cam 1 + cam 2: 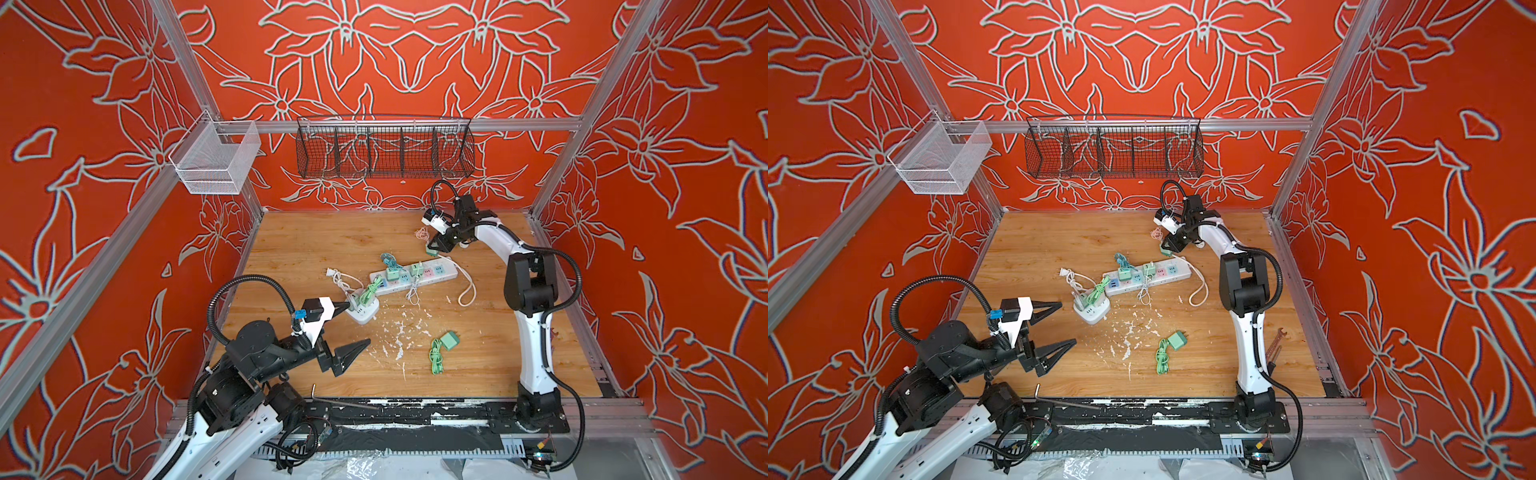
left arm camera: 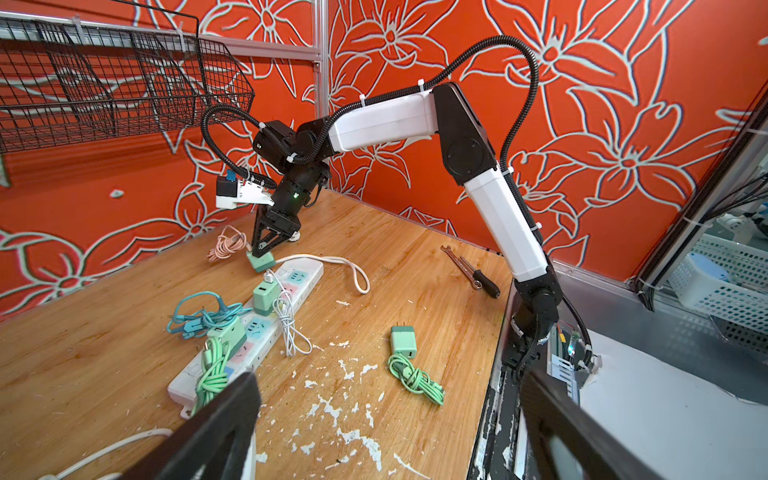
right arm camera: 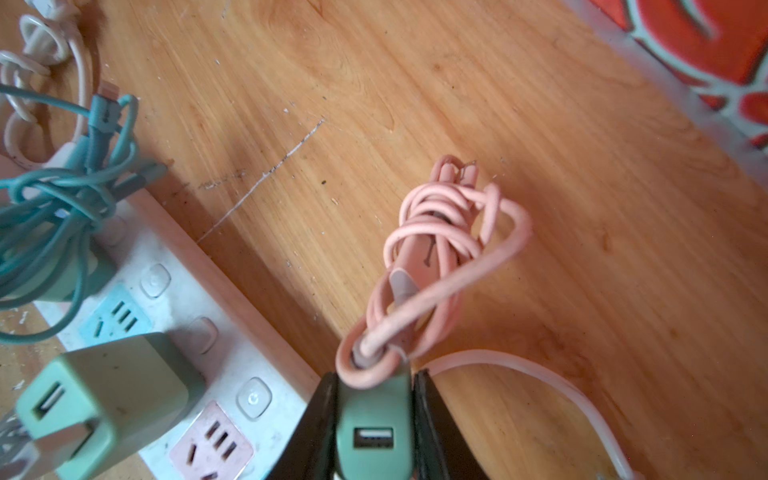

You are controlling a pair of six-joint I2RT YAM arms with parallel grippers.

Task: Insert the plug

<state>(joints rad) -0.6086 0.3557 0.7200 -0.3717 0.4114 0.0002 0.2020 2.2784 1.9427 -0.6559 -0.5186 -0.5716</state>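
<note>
My right gripper is shut on a green plug that has a USB port and a coiled pink cable attached. It hangs just above the far end of the white power strip, beside a free pink socket. Both top views show that gripper at the strip. Two green plugs sit in the strip. My left gripper stands open and empty near a white cube socket.
A loose green plug with a green cable lies at front centre among white flecks. A wrench lies by the right arm's base. A hex key rests on the front rail. Wire baskets hang behind.
</note>
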